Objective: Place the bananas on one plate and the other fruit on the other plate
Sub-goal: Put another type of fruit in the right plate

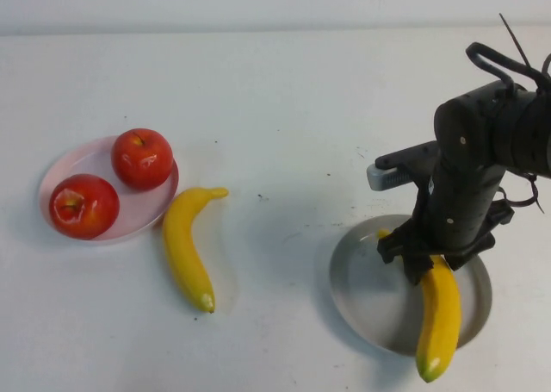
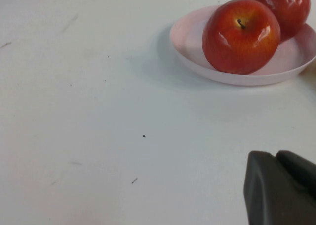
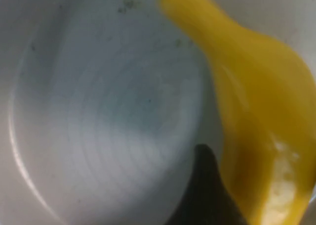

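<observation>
I see a white table (image 1: 284,99) with a few tiny dark specks. On the left, a pale pink plate (image 1: 60,172) carries two glossy red apples (image 1: 142,158) with white highlights and faint yellowish streaks. Beside it lies a bright yellow banana (image 1: 185,250) with a greenish tip. On the right, the grey-blue plate (image 1: 366,289) shows faint concentric rings and holds a second yellow banana (image 1: 439,319), green at its near tip. My right tool (image 1: 419,252) is black, and the left tool (image 2: 281,190) is black too.

bananas: two, one (image 1: 188,247) and another (image 1: 439,316)
apples: two (image 1: 142,158) (image 1: 83,205)
plates: two, pink (image 1: 60,168) and grey-blue (image 1: 362,289)
</observation>
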